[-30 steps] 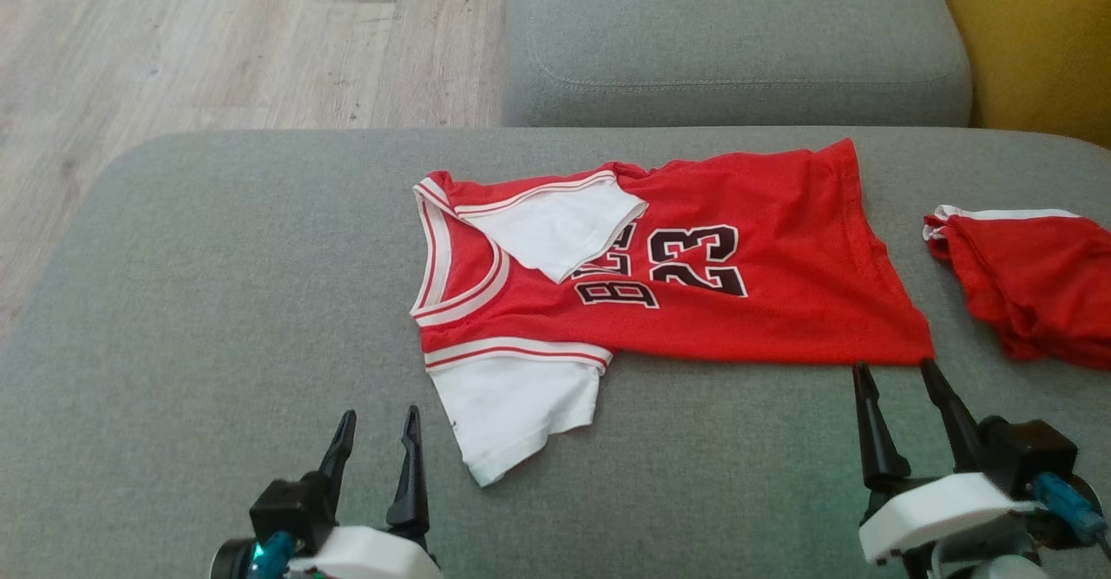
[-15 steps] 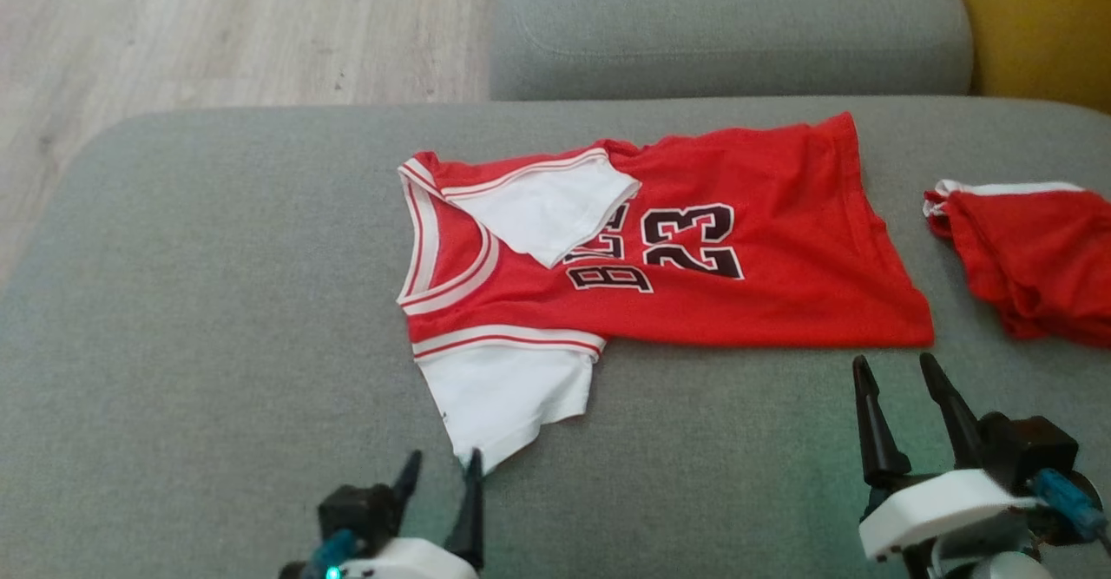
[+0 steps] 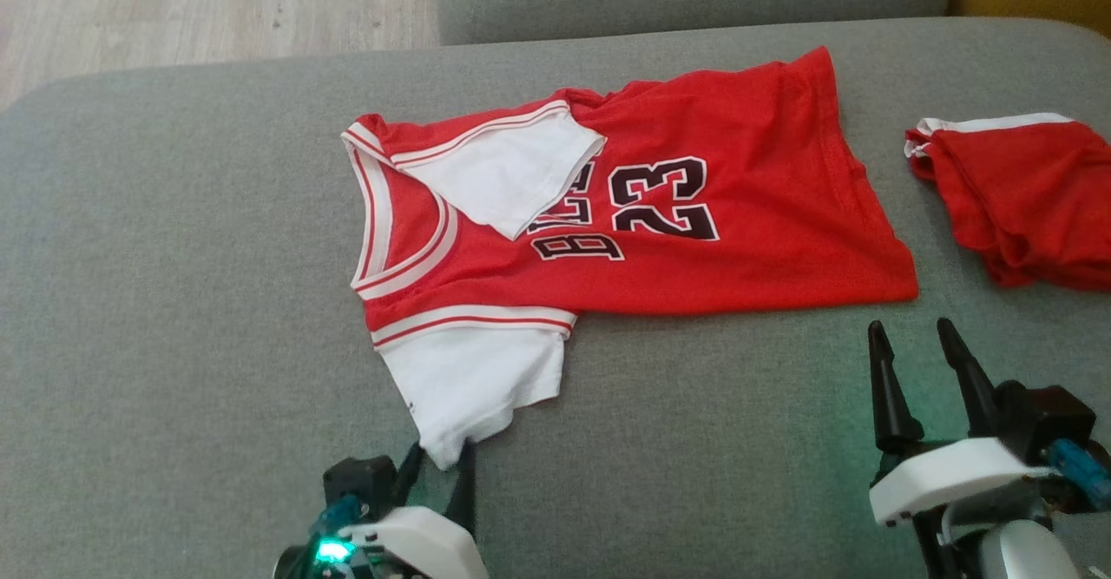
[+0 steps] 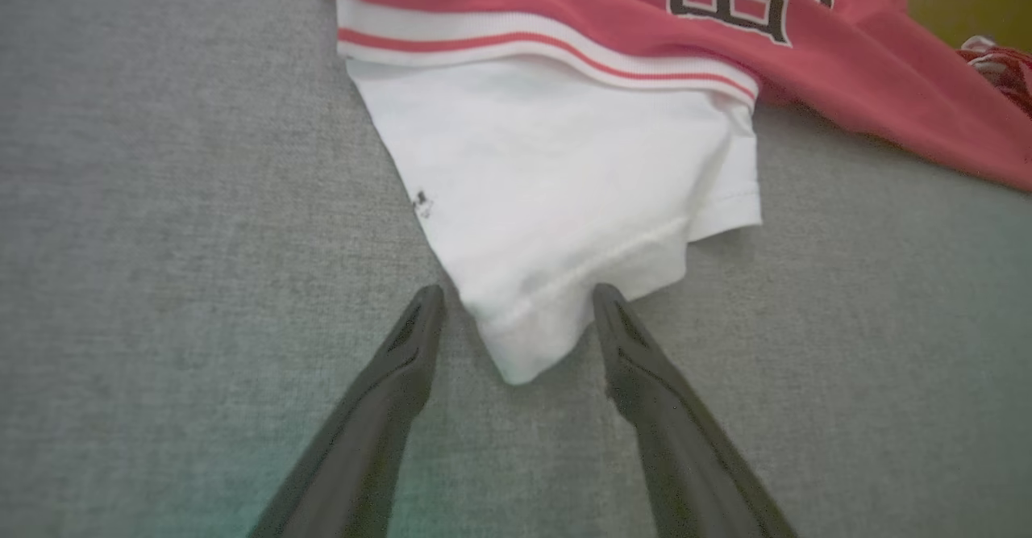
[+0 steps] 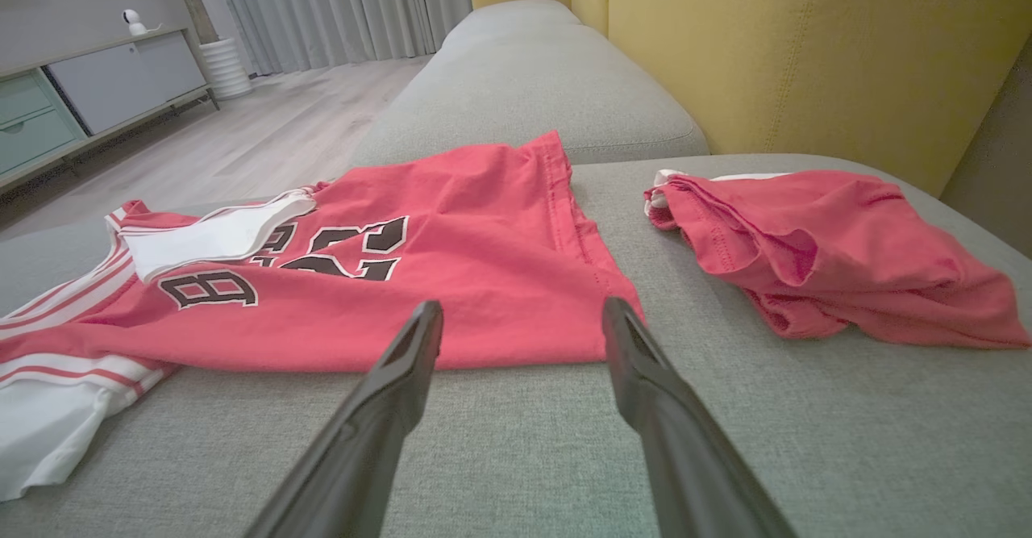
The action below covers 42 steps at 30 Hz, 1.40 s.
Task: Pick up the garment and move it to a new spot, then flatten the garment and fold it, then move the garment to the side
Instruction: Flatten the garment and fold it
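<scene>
We see the red 23 jersey [image 3: 746, 249] flat, far sleeve [image 3: 503, 175] folded onto its chest. Left gripper [image 3: 441, 453] gapes around near sleeve tip [image 4: 524, 352]; right gripper [image 3: 909, 325] also spread, by hem [image 3: 868, 206].

Hardware: left end effector [image 3: 441, 456] and right end effector [image 3: 910, 325] — two long tapered dark fingers [image 3: 885, 388] each, black mounts [image 3: 1041, 418], white housing [image 3: 946, 475] behind; teal connector [image 3: 1076, 468] alongside, green light [image 3: 330, 551] behind the left one.

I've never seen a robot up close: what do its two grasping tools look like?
Both the left tool and right tool have two long, dark fingers tapering to points, set in black blocks on a white shell. A blue connector sits at the right one's side; a green light glows on the left.
</scene>
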Motion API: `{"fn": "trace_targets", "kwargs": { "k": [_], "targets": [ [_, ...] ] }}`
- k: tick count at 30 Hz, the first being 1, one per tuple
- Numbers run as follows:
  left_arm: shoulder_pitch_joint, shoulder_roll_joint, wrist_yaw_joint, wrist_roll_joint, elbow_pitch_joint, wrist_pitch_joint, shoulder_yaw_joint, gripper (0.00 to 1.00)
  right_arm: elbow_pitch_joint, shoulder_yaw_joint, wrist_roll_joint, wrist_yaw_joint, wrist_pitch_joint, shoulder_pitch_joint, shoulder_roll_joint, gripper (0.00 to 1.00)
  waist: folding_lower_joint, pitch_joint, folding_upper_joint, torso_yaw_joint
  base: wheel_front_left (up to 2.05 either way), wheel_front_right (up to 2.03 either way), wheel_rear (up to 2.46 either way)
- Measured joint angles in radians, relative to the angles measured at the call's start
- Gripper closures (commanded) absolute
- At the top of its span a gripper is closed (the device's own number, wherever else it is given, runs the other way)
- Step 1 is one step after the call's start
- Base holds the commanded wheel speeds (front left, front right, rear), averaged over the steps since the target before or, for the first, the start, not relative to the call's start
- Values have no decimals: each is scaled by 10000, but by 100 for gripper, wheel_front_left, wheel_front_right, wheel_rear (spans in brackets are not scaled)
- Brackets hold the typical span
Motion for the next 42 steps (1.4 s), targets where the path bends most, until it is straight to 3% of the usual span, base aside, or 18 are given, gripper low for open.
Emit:
{"fn": "trace_targets", "kwargs": {
  "k": [3, 4, 11, 22, 34, 35, 36, 37, 39, 40, 42],
  "targets": [
    [-75, -23, -15, 0, 178, 107, -59, 89, 61, -59, -33, 0, -2, -108, 0, 0, 0, 91, 0, -42, 0, 0, 0],
    [-130, -36, -77, 0, 228, 161, -86, 100, 90, -79, -33, 0, -2, -151, 0, 0, -1, 113, 0, -43, 0, 0, 0],
    [-384, -198, -188, 21, 376, -176, -115, 100, 769, -761, -385, 0, 151, -868, 0, 0, -1, 231, 0, 101, 0, 0, 0],
    [-573, 201, 100, 282, -523, -1166, 449, 100, 3674, -2867, -1595, 0, 1572, -2743, -2, 0, -2, 307, 0, 732, 0, 0, 0],
    [-473, 771, 546, 368, -1774, -1223, 571, 100, 5912, -2934, -1438, 0, 2313, -4008, -25, 1, -2, 253, 0, 962, 0, 0, 0],
    [-470, 784, 558, 370, -1839, -1221, 571, 100, 6006, -2880, -1417, 0, 2408, -4073, -52, 9, -2, 243, 0, 950, 0, 0, 0],
    [-470, 794, 619, 385, -1868, -1191, 571, 100, 6115, -2800, -1361, 0, 2533, -4151, -81, 40, -2, 231, 0, 936, 0, 0, 0],
    [-470, 815, 617, 416, -1893, -1145, 571, 100, 6199, -2671, -1256, 0, 2642, -4223, -115, 54, -2, 216, 0, 921, 0, 0, 0],
    [-461, 888, 619, 458, -1985, -1139, 571, 100, 6278, -2426, -953, 0, 2759, -4296, -134, 72, -2, 182, 0, 884, 0, 0, 0],
    [-460, 938, 619, 458, -2031, -1137, 571, 100, 6311, -2270, -807, 0, 2757, -4320, -142, 100, -2, 160, 0, 860, 0, 0, 0],
    [-463, 1030, 617, 485, -2173, -1103, 568, 100, 6312, -2057, -535, 0, 2732, -4332, -159, 100, -2, 102, 0, 813, 0, 0, 0]
  ]
}}
